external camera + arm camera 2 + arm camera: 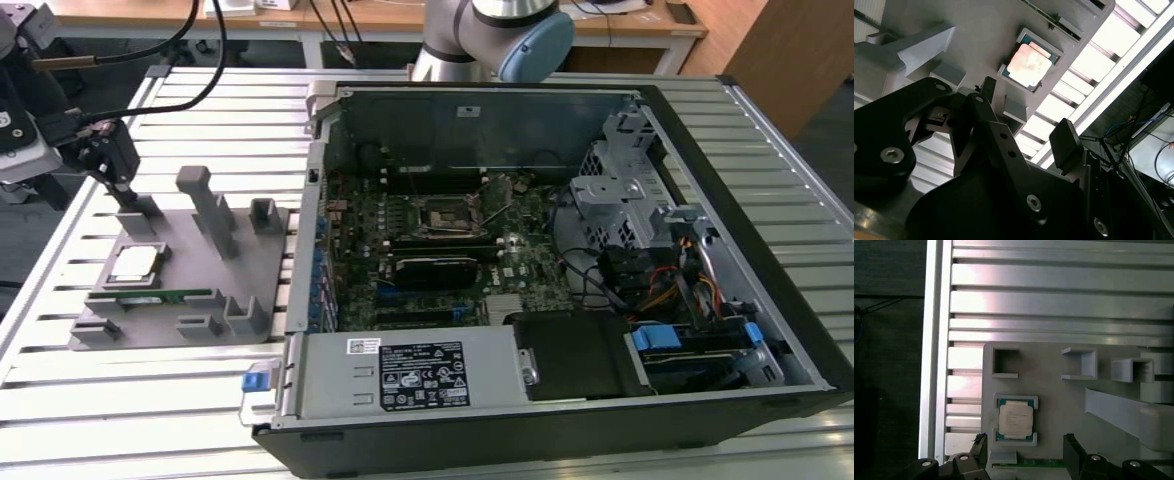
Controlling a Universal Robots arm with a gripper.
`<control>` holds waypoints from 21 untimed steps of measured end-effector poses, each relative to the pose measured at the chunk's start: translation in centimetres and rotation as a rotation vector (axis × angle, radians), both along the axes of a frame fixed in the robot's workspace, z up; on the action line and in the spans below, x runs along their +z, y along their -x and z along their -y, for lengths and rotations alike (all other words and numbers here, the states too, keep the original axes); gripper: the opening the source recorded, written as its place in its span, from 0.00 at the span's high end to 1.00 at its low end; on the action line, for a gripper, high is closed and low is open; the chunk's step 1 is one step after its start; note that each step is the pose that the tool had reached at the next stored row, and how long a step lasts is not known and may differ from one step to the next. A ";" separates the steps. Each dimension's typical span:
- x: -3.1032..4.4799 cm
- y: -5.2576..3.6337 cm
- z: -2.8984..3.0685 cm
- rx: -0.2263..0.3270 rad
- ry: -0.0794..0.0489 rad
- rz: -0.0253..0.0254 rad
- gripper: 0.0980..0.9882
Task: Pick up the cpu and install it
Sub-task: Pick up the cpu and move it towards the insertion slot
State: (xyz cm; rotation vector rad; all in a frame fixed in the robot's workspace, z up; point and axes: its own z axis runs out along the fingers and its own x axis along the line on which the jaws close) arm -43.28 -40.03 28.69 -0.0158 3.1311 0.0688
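Note:
The cpu [134,263] is a small square chip with a silvery top. It lies flat in a framed pocket of the grey fixture plate [180,235] at the exterior view's left, and it appears in both wrist views [1030,64] [1015,419]. My gripper [127,200] hangs over the plate's far part, above and just behind the chip, apart from it. Its two black fingers [1066,142] stand open with nothing between them, in both wrist views [1024,444]. The motherboard's socket [441,213] sits inside the open computer case [747,200].
A long green memory stick [154,298] lies on the plate in front of the chip. Grey upright posts [211,205] rise from the plate beside the gripper. A black heatsink block [434,268] sits in the case. The slatted metal table [134,400] runs underneath.

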 end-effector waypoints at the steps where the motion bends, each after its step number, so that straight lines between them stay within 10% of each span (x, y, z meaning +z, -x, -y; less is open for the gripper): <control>1: -0.03 0.00 0.00 0.000 0.000 0.0000 0.32; 21: -1.27 0.00 0.00 0.000 0.000 -0.0047 0.32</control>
